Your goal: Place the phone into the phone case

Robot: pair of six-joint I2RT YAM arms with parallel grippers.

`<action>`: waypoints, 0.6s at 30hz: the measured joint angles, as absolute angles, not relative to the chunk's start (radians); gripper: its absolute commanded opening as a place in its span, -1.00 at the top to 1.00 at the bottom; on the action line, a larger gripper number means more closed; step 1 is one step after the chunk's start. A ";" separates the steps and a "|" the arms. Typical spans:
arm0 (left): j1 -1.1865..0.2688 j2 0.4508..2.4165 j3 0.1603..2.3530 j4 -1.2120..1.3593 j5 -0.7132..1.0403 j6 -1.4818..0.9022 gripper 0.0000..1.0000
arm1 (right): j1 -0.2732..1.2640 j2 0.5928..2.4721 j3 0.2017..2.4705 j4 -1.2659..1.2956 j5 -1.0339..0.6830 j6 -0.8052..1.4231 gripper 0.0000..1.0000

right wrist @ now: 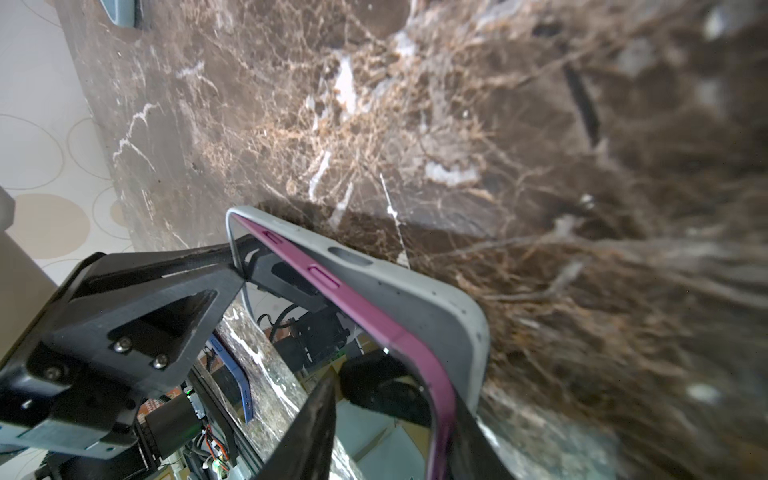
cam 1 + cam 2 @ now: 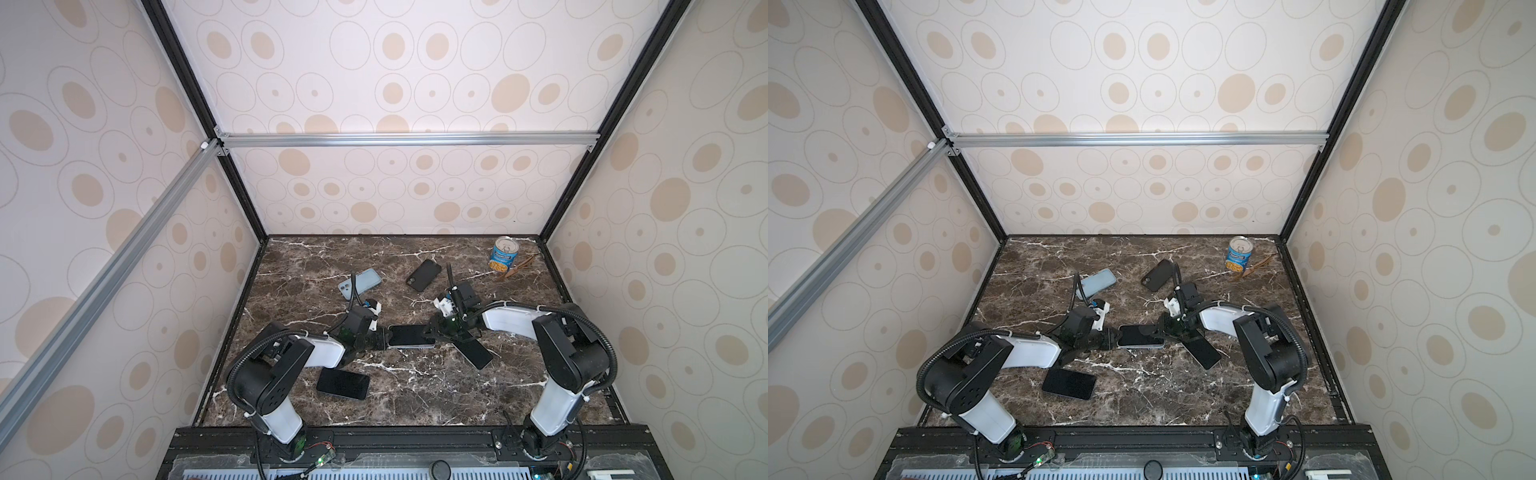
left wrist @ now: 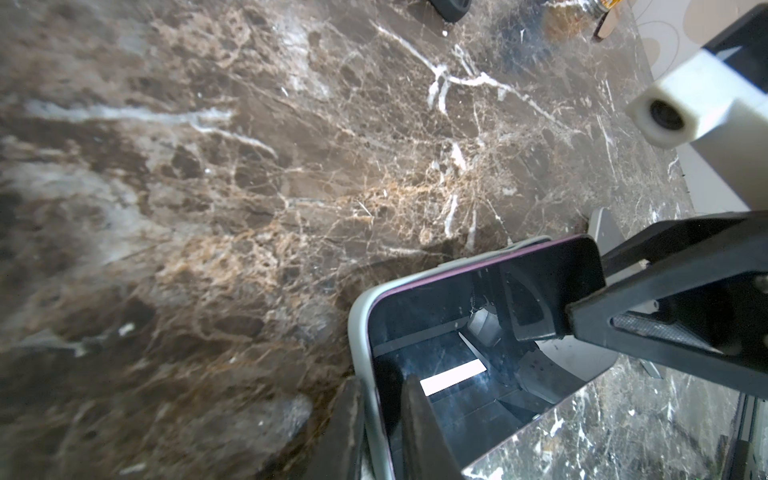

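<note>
The left gripper [image 2: 383, 337] pinches tight on the case [image 1: 415, 291] and phone [image 2: 411, 334] end, likely anchoring both, while the right gripper [image 2: 430, 331] straddles the opposite end, one finger [image 3: 615, 318] on the screen; whether it grips is unclear. The phone lies lower-middle in both top views, between the grippers, its purple edge proud of the case wall, seemingly not fully seated.

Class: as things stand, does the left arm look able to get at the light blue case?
Probably not yet: the left tool is shut on the cased phone. The light blue case lies uncovered beyond it, with bare table between.
</note>
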State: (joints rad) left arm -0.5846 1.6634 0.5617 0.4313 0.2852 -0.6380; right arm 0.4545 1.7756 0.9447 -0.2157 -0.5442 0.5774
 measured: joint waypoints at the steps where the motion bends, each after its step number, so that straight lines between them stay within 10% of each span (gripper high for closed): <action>1: -0.585 1.663 0.562 0.431 0.285 -0.638 0.65 | 0.455 1.773 0.947 -0.223 -0.540 0.574 0.16; 18: -0.585 1.660 0.562 0.428 0.286 -0.633 0.66 | 0.455 1.700 0.942 -0.355 -0.455 0.519 0.36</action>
